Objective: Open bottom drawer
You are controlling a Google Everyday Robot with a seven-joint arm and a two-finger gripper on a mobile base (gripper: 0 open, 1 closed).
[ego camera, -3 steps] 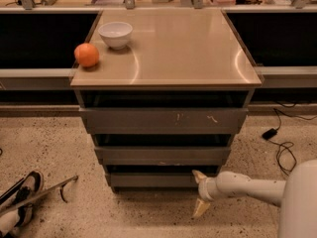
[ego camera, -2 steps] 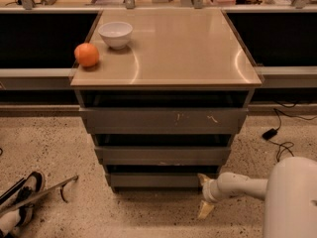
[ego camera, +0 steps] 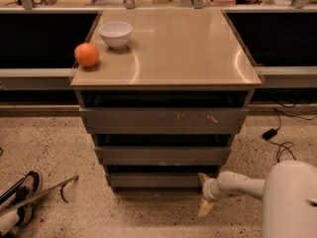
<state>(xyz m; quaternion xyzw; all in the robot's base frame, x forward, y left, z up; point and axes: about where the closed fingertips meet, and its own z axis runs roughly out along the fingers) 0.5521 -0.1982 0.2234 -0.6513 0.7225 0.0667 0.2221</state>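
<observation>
The bottom drawer (ego camera: 156,180) is the lowest and narrowest grey front of the cabinet's three, and it sits about flush under the middle drawer (ego camera: 162,155). My gripper (ego camera: 204,193) is low at the right end of the bottom drawer's front, reaching in from the right on a white arm (ego camera: 242,185). It is open: the upper fingertip (ego camera: 203,178) is at the drawer's right corner and the lower fingertip (ego camera: 204,208) hangs over the floor. It holds nothing.
The top drawer (ego camera: 163,119) has pale scratches. An orange (ego camera: 86,55) and a white bowl (ego camera: 115,34) sit on the tan cabinet top (ego camera: 188,48). A shoe (ego camera: 17,200) and a thin rod lie on the floor at left. A black cable (ego camera: 280,143) lies at right.
The white bulk of my arm has come further into view at the lower right. The gripper has shifted only slightly beside the bottom drawer's right end. The drawers have not moved.
</observation>
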